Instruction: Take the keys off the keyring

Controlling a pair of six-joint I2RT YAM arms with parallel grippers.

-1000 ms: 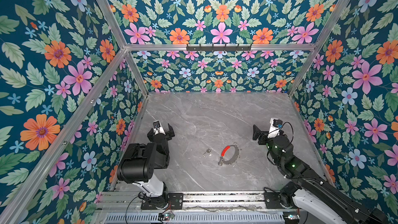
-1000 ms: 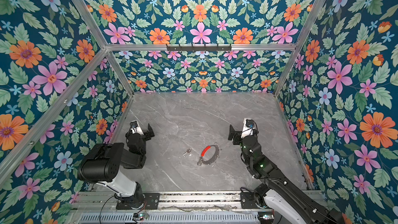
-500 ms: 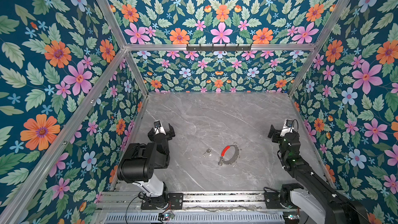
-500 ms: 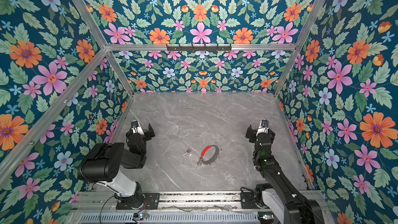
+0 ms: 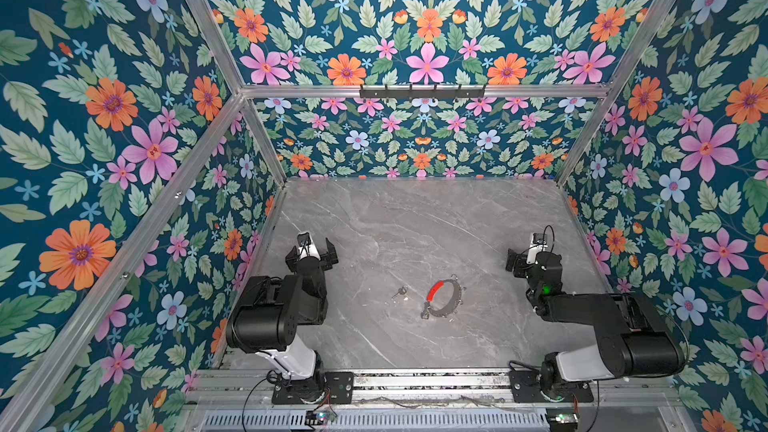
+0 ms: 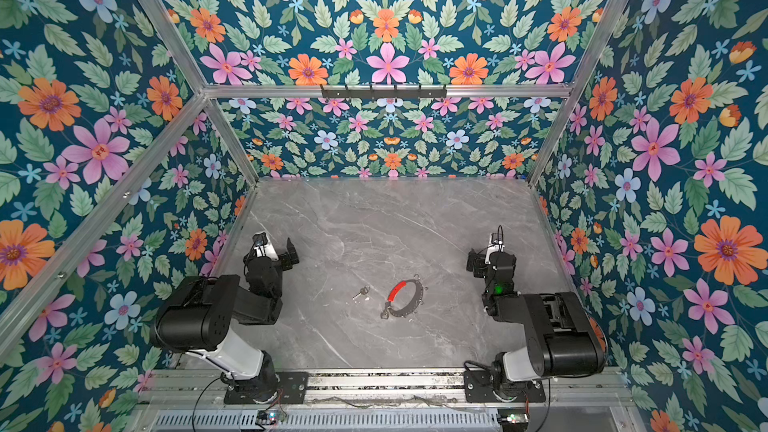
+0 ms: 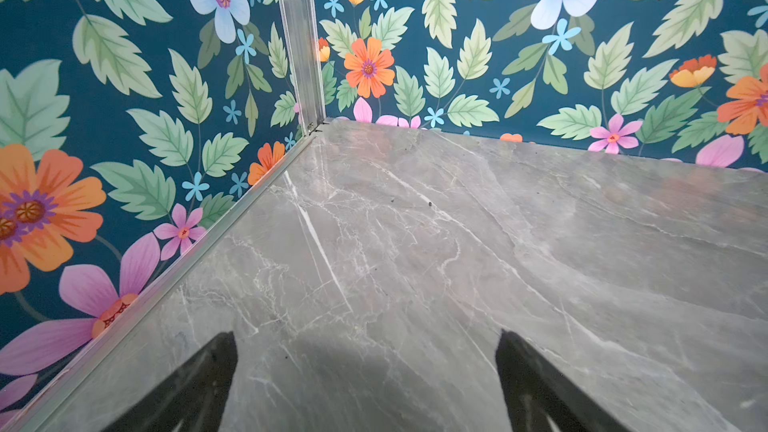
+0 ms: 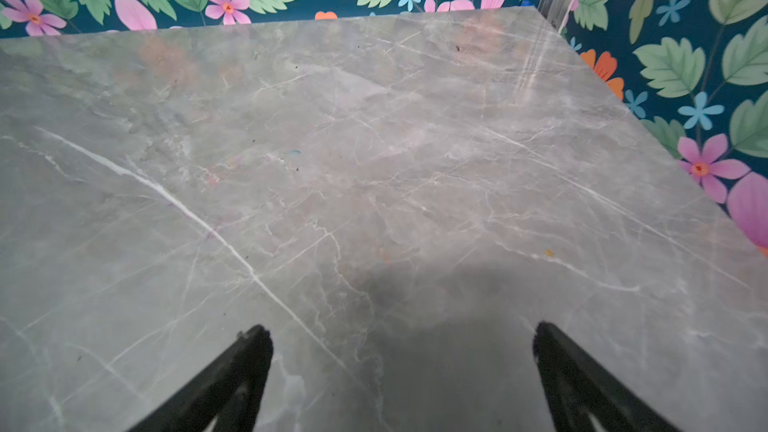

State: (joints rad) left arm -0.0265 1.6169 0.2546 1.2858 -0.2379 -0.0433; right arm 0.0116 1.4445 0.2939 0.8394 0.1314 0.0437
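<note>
The keyring (image 5: pixel 452 308) (image 6: pixel 411 310), a thin grey hoop with a red sleeve (image 5: pixel 434 289) on one arc, lies flat on the marble table near the front middle. Small metal bits hang at its rim. Tiny silvery keys (image 5: pixel 399 292) (image 6: pixel 360 292) lie loose on the table just left of the hoop, apart from it. My left gripper (image 5: pixel 311 250) (image 7: pixel 366 336) stands open and empty by the left wall. Open and empty too, my right gripper (image 5: pixel 534 261) (image 8: pixel 401 328) is near the right wall. Neither wrist view shows the hoop or the keys.
Floral walls close in the grey marble table (image 5: pixel 415 222) on three sides, with aluminium posts in the far corners. Both arm bases (image 5: pixel 307 384) sit on a rail along the front edge. A black hook bar (image 5: pixel 422 91) hangs high on the back wall.
The right arm has folded back over its base, and its gripper stays open near the right wall. The left arm, the keyring and the loose keys have not moved.
</note>
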